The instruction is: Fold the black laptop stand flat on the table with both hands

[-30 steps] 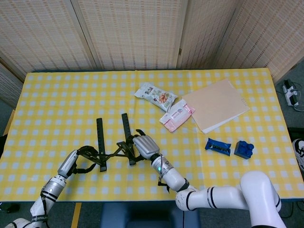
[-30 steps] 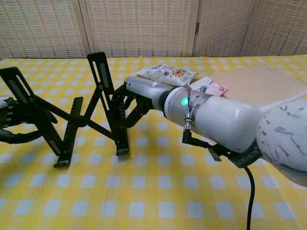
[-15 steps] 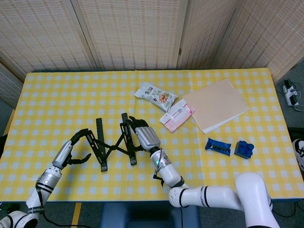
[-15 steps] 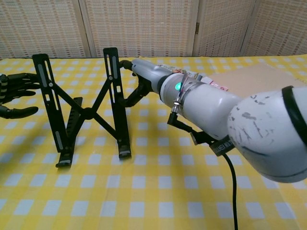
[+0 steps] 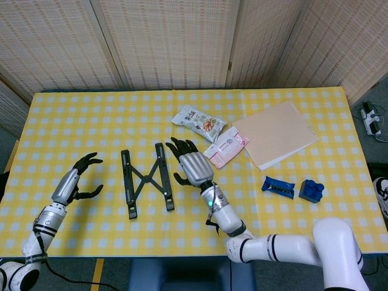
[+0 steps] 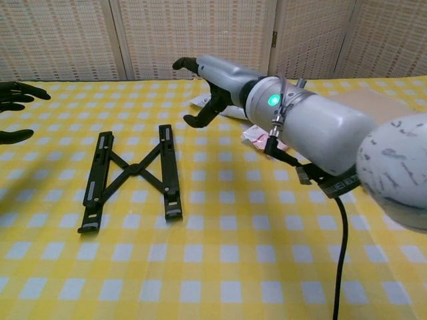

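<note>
Black laptop stand lies flat at frame centre-left, between the open, empty left hand and right hand.

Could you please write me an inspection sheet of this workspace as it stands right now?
Surface: table under a yellow-and-white checked cloth.
Job's things: black folding laptop stand lies flat, legs crossed in an X, touched by neither hand.
Clutter: white snack packet, pink-and-white pouch, tan cardboard folder, blue wrapped bar, blue toy brick.
Hands: left hand open, left of the stand; right hand open, right of it.
Cables: black cable hanging from the right forearm; white power strip on the floor.
Surroundings: woven folding screens behind the table.
</note>
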